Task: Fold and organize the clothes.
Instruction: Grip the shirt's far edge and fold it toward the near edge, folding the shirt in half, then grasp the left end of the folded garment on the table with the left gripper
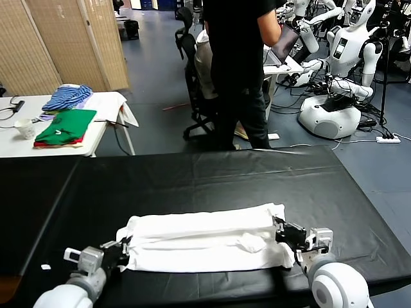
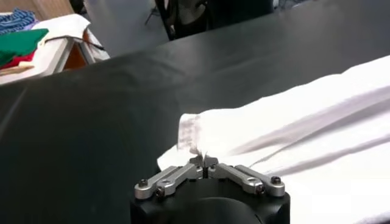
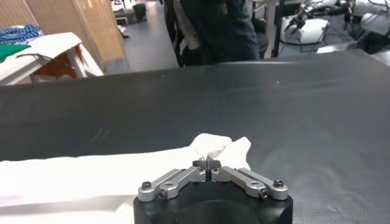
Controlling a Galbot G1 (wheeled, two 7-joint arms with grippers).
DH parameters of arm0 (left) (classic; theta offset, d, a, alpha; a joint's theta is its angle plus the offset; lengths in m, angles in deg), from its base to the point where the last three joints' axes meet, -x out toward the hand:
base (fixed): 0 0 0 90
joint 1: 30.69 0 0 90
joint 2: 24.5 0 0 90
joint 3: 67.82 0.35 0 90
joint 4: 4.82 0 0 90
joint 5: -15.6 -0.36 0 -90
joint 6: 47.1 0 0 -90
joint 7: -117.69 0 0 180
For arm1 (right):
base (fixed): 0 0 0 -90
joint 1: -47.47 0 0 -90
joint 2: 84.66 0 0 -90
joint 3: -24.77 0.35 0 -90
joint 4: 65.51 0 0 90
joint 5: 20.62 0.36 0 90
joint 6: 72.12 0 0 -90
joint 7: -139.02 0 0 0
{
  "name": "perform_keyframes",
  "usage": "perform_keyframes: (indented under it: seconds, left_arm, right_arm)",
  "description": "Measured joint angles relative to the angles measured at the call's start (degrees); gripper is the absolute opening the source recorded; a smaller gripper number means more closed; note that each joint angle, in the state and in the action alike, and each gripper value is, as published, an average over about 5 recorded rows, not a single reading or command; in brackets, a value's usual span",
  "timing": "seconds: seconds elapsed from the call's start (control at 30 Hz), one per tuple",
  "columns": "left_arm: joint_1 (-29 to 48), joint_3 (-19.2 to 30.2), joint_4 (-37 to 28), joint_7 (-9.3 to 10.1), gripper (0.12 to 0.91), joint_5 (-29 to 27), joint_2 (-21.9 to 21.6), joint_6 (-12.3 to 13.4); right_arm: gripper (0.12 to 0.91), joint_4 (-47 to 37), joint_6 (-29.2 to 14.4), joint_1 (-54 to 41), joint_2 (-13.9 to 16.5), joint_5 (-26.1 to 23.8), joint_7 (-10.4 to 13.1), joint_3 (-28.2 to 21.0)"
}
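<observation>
One white T-shirt [image 1: 205, 240] is lying folded into a long band across the near part of the black counter [image 1: 192, 176], running from the robot's left to its right, with soft creases along its length. At the left end of the band, the left tool [image 1: 122, 251] is sitting a little above the counter surface; the left wrist view shows its fingers [image 2: 201, 161] meeting on a bunched, hemmed fold of the shirt [image 2: 292, 122], so it is clenching the cloth there. At the other end, the right tool [image 1: 287, 235] is sitting at the shirt's right edge; in the right wrist view its fingers [image 3: 207, 164] are starting to open on a small puckered lump of the white cloth [image 3: 213, 147], letting it go. Both tools are at opposite ends of the band, close to the counter's near edge.

Beyond the counter, a person in black clothing [image 1: 241, 70] is standing beside an office chair [image 1: 192, 77]. To the far left, a white side table [image 1: 70, 122] is carrying a green folded garment [image 1: 66, 124] over a red one, a blue striped garment [image 1: 67, 97] and a paper cup [image 1: 26, 128]. White humanoid robots [image 1: 340, 70] are standing at the far right on the grey floor.
</observation>
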Motion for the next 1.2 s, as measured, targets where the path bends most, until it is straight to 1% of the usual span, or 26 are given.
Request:
perform_keyframes:
  seconds: [0.03, 0.07, 0.1, 0.13, 0.17, 0.2, 0.23, 0.27, 0.3, 0.33, 0.37, 0.47, 0.5, 0.57, 0.63, 0.93, 1.03, 1.2]
  left_arm:
    - [-0.2, 0.0, 0.1, 0.00, 0.149, -0.4, 0.0, 0.0]
    - [-0.4, 0.1, 0.3, 0.00, 0.165, -0.8, 0.0, 0.0]
    - [-0.5, 0.1, 0.4, 0.03, 0.180, -1.0, 0.0, 0.0]
    - [-0.6, 0.1, 0.5, 0.08, 0.215, -1.0, -0.1, 0.0]
    - [-0.7, 0.2, 0.7, 0.14, 0.268, -0.9, -0.1, 0.0]
    - [-0.8, 0.2, 0.8, 0.29, 0.321, -0.7, -0.1, 0.0]
    - [-0.9, 0.2, 1.0, 0.55, 0.378, -0.5, -0.1, 0.0]
    - [-0.9, 0.2, 1.1, 0.94, 0.453, -0.3, -0.1, 0.0]
    - [-0.9, 0.1, 1.3, 1.43, 0.510, 0.0, -0.1, 0.0]
    - [-0.9, 0.1, 1.4, 1.95, 0.567, 0.4, -0.1, 0.0]
    - [-0.8, 0.0, 1.6, 2.42, 0.643, 0.8, -0.1, 0.0]
    - [-0.6, -0.1, 1.8, 4.19, 0.809, 3.1, 0.0, 0.0]
    - [-0.4, -0.2, 1.8, 5.02, 0.848, 4.3, 0.1, 0.0]
    - [-0.2, -0.2, 1.8, 6.80, 0.892, 7.0, 0.3, 0.0]
    - [-0.1, -0.1, 1.7, 7.91, 0.902, 9.0, 0.6, 0.0]
    - [0.9, 0.6, -0.6, 10.35, 0.907, 12.1, 1.1, 0.0]
    - [1.1, 0.5, -1.5, 10.83, 0.907, 13.4, 1.1, 0.0]
    - [1.3, 0.7, -2.8, 10.92, 0.907, 15.9, 1.2, 0.1]
  right_arm:
    - [0.395, 0.0, 0.0, 0.1, 0.0, -0.3, 0.0, 0.1]
    - [0.471, 0.1, 0.0, 0.2, 0.0, -0.5, 0.0, 0.1]
    - [0.527, 0.2, 0.0, 0.3, -0.1, -0.8, -0.1, 0.2]
    - [0.584, 0.4, 0.0, 0.4, -0.1, -1.0, -0.1, 0.3]
    - [0.660, 0.6, 0.0, 0.5, -0.2, -1.3, -0.1, 0.5]
    - [0.717, 0.9, 0.0, 0.6, -0.3, -1.6, -0.2, 0.6]
    - [0.767, 1.1, 0.0, 0.7, -0.4, -2.0, -0.2, 0.7]
    - [0.821, 1.4, 0.0, 0.9, -0.5, -2.4, -0.3, 0.8]
    - [0.857, 1.6, 0.0, 1.1, -0.5, -2.7, -0.5, 0.9]
    - [0.875, 1.9, 0.0, 1.3, -0.5, -2.9, -0.6, 1.0]
    - [0.894, 2.1, 0.0, 1.5, -0.6, -3.1, -0.7, 1.2]
    - [0.905, 2.9, 0.0, 2.2, -0.6, -3.2, -0.9, 1.7]
    - [0.906, 3.2, 0.0, 2.4, -0.6, -3.2, -0.9, 1.9]
    - [0.907, 3.8, 0.0, 3.0, -0.7, -3.3, -0.9, 2.0]
    - [0.907, 4.1, 0.0, 3.5, -0.9, -3.4, -0.9, 2.0]
    - [0.907, 5.1, 0.0, 5.2, -1.6, -3.7, -0.8, 1.7]
    - [0.907, 5.1, 0.0, 5.6, -1.8, -3.8, -0.6, 1.8]
    - [0.907, 5.2, 0.0, 6.1, -2.2, -3.9, -0.4, 1.8]
